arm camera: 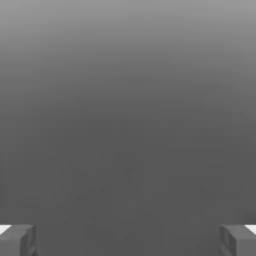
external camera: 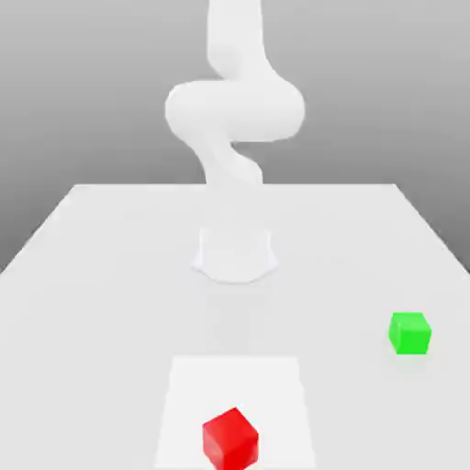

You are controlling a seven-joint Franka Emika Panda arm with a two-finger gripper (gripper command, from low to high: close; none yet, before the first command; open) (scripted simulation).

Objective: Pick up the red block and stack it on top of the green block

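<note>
red block bright red | green block bright green | arm white

white table, paler square patch near its front edge

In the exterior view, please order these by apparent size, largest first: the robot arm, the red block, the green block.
1. Robot arm, by far the largest.
2. Red block and green block: the red looks slightly larger, but it is nearer the camera, so they may be equal.

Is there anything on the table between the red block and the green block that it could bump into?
Nothing visible. In the exterior view the red block and the green block sit apart on the table, with only bare surface between them.
</note>
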